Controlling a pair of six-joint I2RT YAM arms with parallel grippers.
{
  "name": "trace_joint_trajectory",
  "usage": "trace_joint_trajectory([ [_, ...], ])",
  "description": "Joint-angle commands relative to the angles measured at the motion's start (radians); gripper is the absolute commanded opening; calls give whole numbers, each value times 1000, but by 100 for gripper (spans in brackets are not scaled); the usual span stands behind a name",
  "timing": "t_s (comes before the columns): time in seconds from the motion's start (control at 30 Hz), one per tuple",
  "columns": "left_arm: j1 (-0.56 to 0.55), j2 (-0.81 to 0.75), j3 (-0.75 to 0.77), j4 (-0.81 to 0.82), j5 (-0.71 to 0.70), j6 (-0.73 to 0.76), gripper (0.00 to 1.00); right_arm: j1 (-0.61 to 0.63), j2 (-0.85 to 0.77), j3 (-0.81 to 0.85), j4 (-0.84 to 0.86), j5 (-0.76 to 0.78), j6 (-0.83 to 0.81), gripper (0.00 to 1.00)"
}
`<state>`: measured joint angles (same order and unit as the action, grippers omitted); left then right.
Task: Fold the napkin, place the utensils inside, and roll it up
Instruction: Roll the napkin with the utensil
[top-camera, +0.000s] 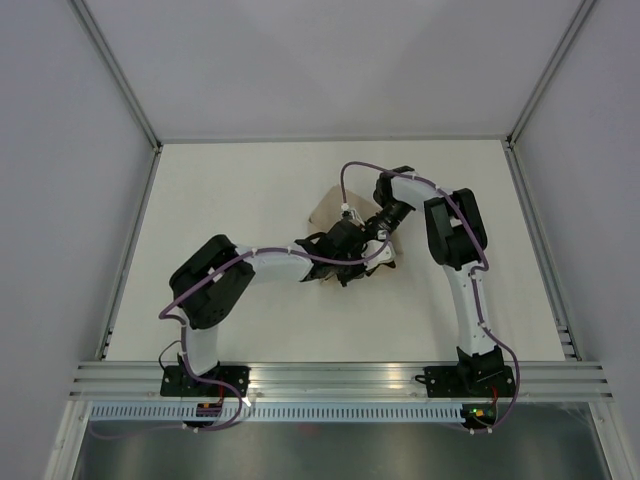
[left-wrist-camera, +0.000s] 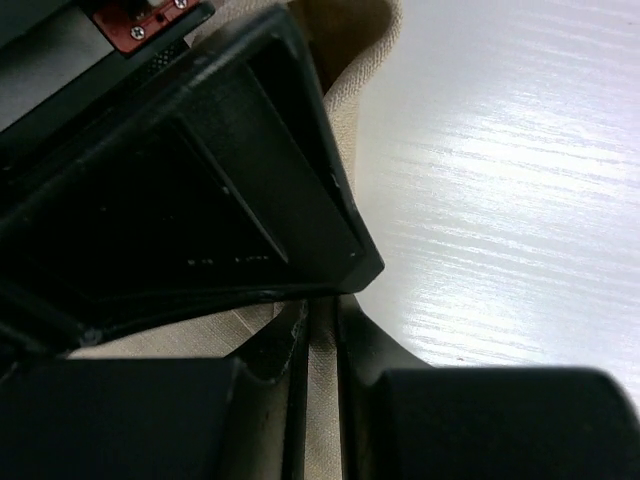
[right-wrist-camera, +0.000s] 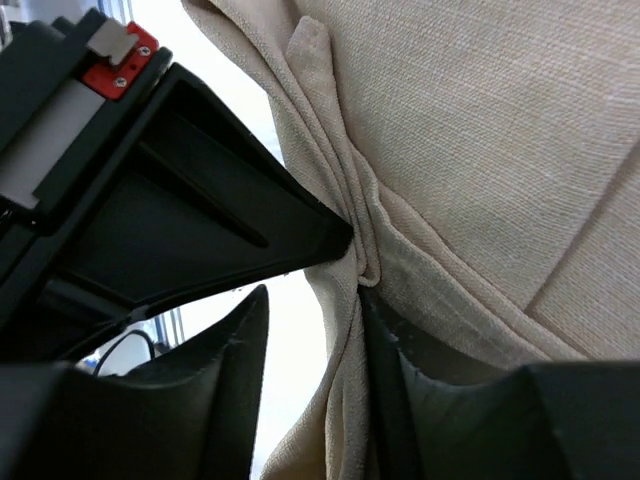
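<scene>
The beige napkin (top-camera: 325, 208) lies bunched in the middle of the table, mostly covered by both grippers. My left gripper (top-camera: 366, 252) is shut on a fold of it: in the left wrist view the napkin (left-wrist-camera: 200, 335) runs as a thin strip between the nearly closed fingers of the left gripper (left-wrist-camera: 322, 315). My right gripper (top-camera: 370, 237) meets it from the far right. In the right wrist view the right gripper (right-wrist-camera: 315, 300) stands open, and a gathered ridge of napkin (right-wrist-camera: 480, 130) rests against its right finger (right-wrist-camera: 400, 360). No utensils are in view.
The white table (top-camera: 250, 200) is walled by grey panels on three sides, with an aluminium rail (top-camera: 340, 378) along the near edge. The right gripper's black body (left-wrist-camera: 180, 200) crowds the left wrist view. One left finger (right-wrist-camera: 200, 210) crowds the right wrist view.
</scene>
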<state>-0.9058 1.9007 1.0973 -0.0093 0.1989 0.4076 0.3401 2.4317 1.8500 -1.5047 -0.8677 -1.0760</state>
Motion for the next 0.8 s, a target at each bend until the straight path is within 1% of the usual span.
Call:
trace_joint_trajectory([
  [0.0,27,66,13,-152,134,-72,2,-12,-86,-28,213,9,40,50],
  [0.03,36,70,18,-161,148,-79,2,-16,-114,-35,234,4,59,54],
  [0.17,62,81,35,-182,217,-99,2,-53,-180,-92,391,-10,203,60],
  [0.33,103,98,64,-219,298,-133,2,-107,-273,-156,552,-33,335,62],
  [0.43,134,109,84,-236,368,-156,2,-151,-337,-237,702,-54,427,62],
  [0.5,148,120,105,-254,415,-174,2,-185,-379,-276,760,-71,471,63],
  [0.6,166,153,160,-317,464,-190,2,-220,-482,-365,839,-76,472,62],
  [0.63,174,164,174,-334,476,-193,2,-230,-544,-421,872,-76,458,62],
  [0.7,177,192,219,-385,493,-200,2,-237,-608,-478,883,-65,409,63],
  [0.77,183,208,269,-443,510,-205,2,-237,-701,-583,908,-65,341,62],
])
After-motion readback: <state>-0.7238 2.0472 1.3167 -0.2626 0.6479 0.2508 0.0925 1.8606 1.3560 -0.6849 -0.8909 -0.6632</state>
